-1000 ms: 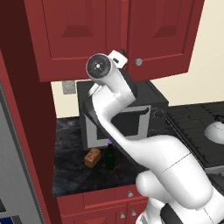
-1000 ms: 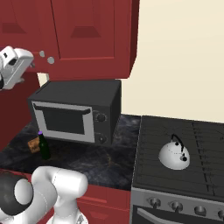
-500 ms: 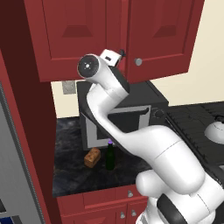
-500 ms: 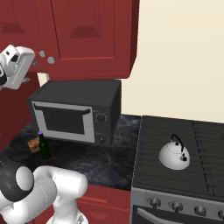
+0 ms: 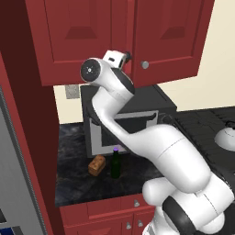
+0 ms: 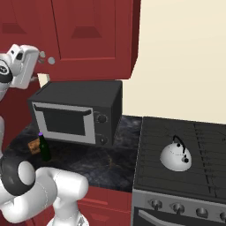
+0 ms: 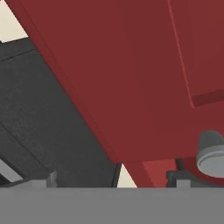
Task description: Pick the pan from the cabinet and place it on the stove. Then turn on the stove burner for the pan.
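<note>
Arm raised to the lower edge of the closed cabinet (image 5: 137,36), gripper (image 5: 125,58) just beside the round silver knobs (image 6: 51,61) where the two doors meet, jaws spread wide, holding nothing. Knob (image 7: 211,153) close at right in the hand view. Below: microwave (image 6: 79,112) on dark counter (image 6: 106,163), green bottle (image 5: 115,164) and small brown block (image 5: 97,165) in front. Stove (image 6: 185,176) to the right, white kettle (image 6: 176,154) on its grates.

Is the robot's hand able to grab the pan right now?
Probably not yet. Both doors of the red cabinet look shut, so whatever is inside is closed off. The open hand is up at the doors' lower edge, close to a round silver knob, so opening a door looks possible first.
</note>
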Tool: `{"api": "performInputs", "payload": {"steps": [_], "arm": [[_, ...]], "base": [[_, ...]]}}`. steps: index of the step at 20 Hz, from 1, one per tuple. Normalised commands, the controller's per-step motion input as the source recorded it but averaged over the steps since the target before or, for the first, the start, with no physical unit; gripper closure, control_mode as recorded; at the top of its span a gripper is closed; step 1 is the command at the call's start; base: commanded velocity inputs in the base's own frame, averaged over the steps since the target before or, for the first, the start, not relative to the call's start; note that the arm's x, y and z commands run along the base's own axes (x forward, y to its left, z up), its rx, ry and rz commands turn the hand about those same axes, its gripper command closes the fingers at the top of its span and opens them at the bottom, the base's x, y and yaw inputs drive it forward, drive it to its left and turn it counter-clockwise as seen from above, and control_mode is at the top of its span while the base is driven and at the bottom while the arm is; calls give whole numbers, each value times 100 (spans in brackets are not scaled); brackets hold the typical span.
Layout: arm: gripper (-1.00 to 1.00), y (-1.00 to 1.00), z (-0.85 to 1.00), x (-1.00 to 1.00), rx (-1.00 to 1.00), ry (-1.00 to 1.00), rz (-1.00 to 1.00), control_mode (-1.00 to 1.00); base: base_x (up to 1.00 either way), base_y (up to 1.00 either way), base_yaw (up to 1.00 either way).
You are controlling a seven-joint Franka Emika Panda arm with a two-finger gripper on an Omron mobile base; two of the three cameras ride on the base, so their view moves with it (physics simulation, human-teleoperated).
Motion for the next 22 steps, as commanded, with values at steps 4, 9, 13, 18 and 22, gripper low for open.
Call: {"api": "performInputs", "payload": {"steps": [4,9,13,18,22], "arm": [[-100,-18,0,23,-10,1,0,-100],[-100,-21,0,17,-10,4,0,-100],[-100,-26,0,11,-9,6,0,-100],[-100,-39,0,1,-8,7,0,-100],[-100,-46,-7,0,-4,4,-1,-100]], "base": [[0,0,0],[0,0,0],[0,0,0],[0,0,0],[0,0,0]]}}
